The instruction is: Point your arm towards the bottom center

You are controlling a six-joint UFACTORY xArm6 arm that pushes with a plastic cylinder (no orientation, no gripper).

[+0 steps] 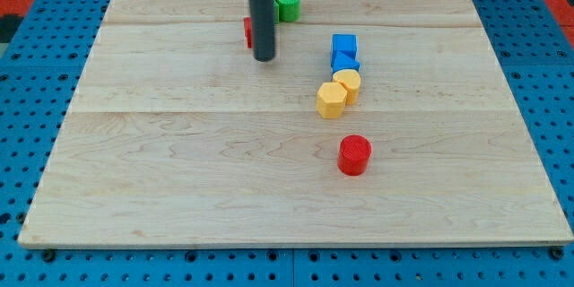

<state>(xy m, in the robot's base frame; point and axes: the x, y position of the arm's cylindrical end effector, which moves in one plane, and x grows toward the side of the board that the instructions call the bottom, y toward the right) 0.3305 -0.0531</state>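
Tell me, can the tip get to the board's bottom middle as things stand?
Probably yes. My tip is near the view's top; the red cylinder and yellow blocks lie right of a straight path down the board.

My tip (264,57) rests on the board's upper half, the dark rod standing upright.

No readable text, labels, brands, numbers or signs anywhere in the camera view. Plain unmarked faces on the wooden board (179,170), on the coloured blocks and on the dark rod.
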